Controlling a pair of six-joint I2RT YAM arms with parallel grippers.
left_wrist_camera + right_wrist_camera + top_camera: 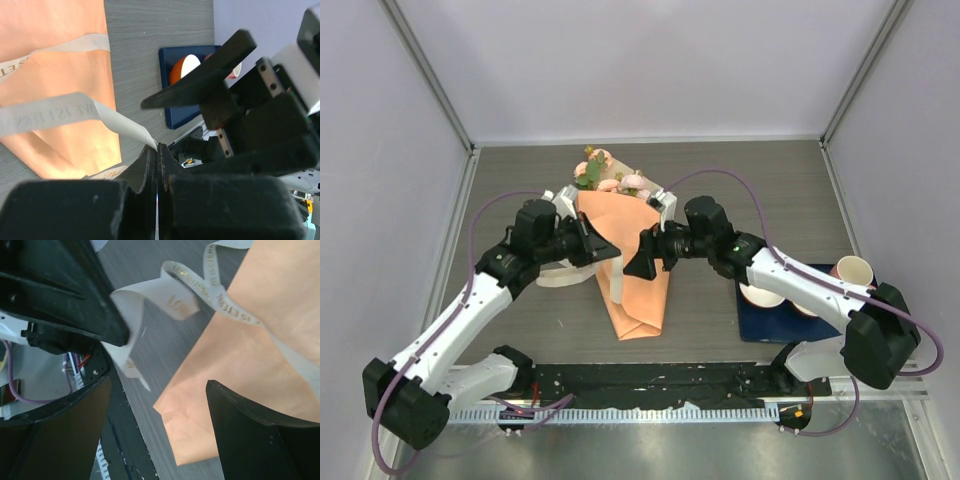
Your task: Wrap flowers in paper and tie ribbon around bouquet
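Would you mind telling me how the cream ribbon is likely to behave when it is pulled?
Probably floppy: the ribbon curls and twists in loose loops instead of holding a line. Likely very light: it is a thin flat strip, pinched in the shut left hand. It may slide across the smooth paper rather than catch.

Left gripper (157,149) has its black jaws pinched tight on the end of the flat cream-white fabric ribbon (50,114), which trails left over the salmon-orange paper sheet (55,70). Dark blue mat (172,109) sits just beyond.
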